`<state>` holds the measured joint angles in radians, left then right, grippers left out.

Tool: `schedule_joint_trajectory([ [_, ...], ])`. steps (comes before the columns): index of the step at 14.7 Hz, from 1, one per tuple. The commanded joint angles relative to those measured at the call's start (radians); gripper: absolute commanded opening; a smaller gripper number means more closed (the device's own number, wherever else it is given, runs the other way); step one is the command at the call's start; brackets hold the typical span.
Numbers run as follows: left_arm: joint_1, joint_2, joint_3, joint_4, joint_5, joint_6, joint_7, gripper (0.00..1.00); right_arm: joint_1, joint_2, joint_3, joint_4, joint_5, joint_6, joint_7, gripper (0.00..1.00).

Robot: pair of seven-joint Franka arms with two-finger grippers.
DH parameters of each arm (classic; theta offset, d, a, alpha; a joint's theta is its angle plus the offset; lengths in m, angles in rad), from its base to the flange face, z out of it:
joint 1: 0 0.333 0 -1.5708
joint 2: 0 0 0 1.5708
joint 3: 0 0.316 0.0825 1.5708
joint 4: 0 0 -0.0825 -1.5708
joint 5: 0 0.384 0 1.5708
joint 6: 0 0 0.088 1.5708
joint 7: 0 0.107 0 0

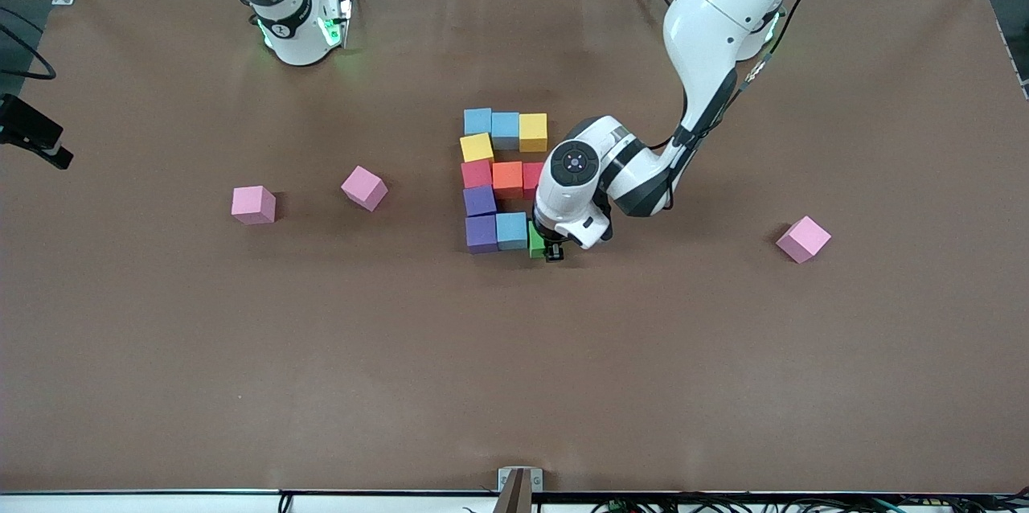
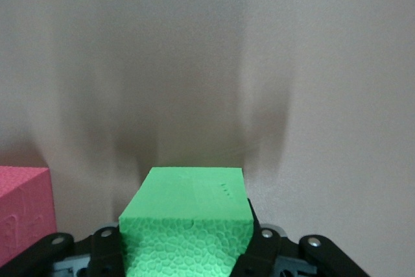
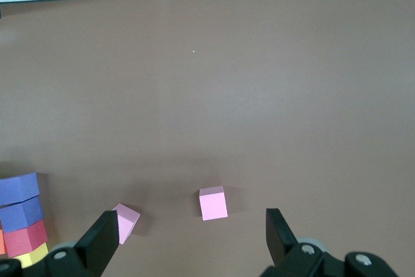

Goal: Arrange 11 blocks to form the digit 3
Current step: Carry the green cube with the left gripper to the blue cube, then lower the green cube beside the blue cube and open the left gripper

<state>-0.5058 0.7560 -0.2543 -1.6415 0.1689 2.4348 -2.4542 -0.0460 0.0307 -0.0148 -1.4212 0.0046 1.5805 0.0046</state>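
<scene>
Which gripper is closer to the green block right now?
Left. The left gripper is shut on the green block beside the light blue block. The right gripper waits open high above the table.

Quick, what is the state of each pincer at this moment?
Left pincer: closed on the green block, by the blue block.
Right pincer: open, holding nothing; that arm waits.
</scene>
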Motion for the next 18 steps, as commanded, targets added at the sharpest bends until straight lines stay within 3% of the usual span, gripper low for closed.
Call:
schedule_joint_trajectory([
  [1, -0.010, -0.032, 0.007, -0.049, 0.020, 0.018, -0.026, 0.11, -0.008, -0.006, 0.009, -0.005, 0.005, 0.004, -0.008, 1.00],
  [7, -0.014, -0.069, 0.006, -0.106, 0.026, 0.018, -0.026, 0.11, -0.008, -0.006, 0.010, -0.004, 0.005, 0.004, -0.008, 1.00],
  [18, -0.030, -0.056, 0.006, -0.097, 0.050, 0.049, -0.025, 0.12, -0.005, -0.006, 0.010, -0.004, 0.008, 0.036, -0.008, 1.00],
])
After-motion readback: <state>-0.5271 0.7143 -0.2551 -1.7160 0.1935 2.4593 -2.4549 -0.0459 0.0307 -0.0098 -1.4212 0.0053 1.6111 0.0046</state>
